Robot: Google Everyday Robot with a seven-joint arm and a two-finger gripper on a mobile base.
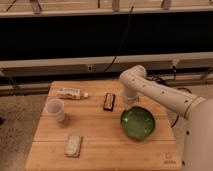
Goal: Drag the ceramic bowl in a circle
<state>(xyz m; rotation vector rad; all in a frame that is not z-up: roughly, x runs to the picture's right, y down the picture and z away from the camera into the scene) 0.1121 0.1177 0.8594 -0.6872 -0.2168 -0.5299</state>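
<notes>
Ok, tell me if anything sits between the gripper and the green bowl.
Nothing visible does. The gripper is right at the ceramic bowl's far-left rim. The nearest thing, a dark bar, lies off to the left of both, apart from the bowl.

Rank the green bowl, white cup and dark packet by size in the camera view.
1. ceramic bowl, clearly largest.
2. white cup.
3. dark packet, clearly smaller than the cup.
The claw is at the bowl's far rim.
</notes>
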